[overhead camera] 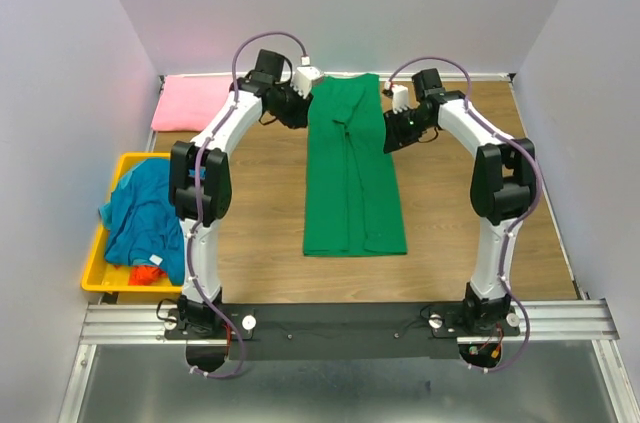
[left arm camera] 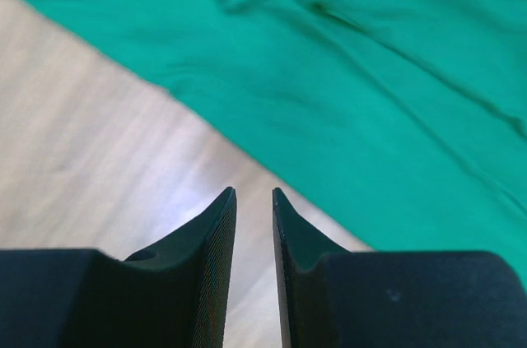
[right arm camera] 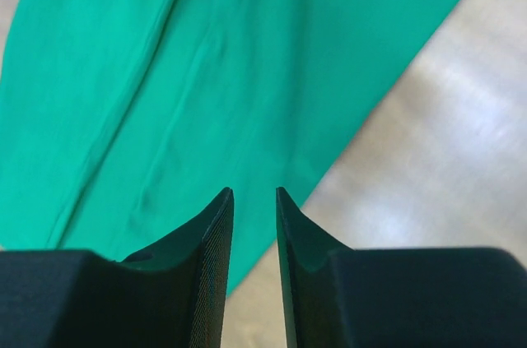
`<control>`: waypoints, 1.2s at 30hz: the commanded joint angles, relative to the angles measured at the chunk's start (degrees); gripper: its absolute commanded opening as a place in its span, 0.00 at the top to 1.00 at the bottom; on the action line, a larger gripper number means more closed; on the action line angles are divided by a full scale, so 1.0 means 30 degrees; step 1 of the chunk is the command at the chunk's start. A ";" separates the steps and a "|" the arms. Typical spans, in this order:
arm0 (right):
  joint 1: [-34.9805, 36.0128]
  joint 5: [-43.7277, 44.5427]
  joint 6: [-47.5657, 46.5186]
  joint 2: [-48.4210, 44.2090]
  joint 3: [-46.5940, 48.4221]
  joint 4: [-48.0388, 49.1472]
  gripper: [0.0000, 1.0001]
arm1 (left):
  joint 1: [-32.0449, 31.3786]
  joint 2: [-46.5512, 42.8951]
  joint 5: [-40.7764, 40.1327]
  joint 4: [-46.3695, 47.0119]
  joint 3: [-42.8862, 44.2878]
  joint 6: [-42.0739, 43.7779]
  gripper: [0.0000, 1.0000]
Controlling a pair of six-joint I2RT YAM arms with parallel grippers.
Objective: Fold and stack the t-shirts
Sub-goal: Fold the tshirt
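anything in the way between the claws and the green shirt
Nothing visible. The left claw hangs over bare table just beside the green t-shirt, and the right claw is over the shirt's other edge. Both are slightly open and empty.

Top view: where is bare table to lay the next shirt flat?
Bare wood: either side of the green shirt, out to the left arm and right arm, and the strip between its near hem and the rail. Crowded: the left edge, with the pink shirt and the yellow bin holding the teal shirt.
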 commanded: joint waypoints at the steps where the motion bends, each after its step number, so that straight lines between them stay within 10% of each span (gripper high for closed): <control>1: 0.0033 0.0349 0.1369 0.1638 0.1833 0.1540 0.66 | -0.0536 0.0592 0.2177 -0.0064 -0.1815 -0.0916 0.68; 25: 0.0033 0.2635 0.3187 0.7822 0.7079 0.3388 0.69 | 0.0166 0.5897 0.1181 0.0113 0.1903 -0.2531 0.69; 31: 0.0033 0.2460 0.3041 0.6245 0.7168 0.3358 0.48 | 0.0166 0.4084 0.1649 -0.0150 0.2256 -0.1624 0.59; 36: 0.0033 0.1933 0.1550 0.1941 0.6262 0.3300 0.19 | 0.0195 -0.0366 0.0951 0.0227 0.1557 0.0074 0.29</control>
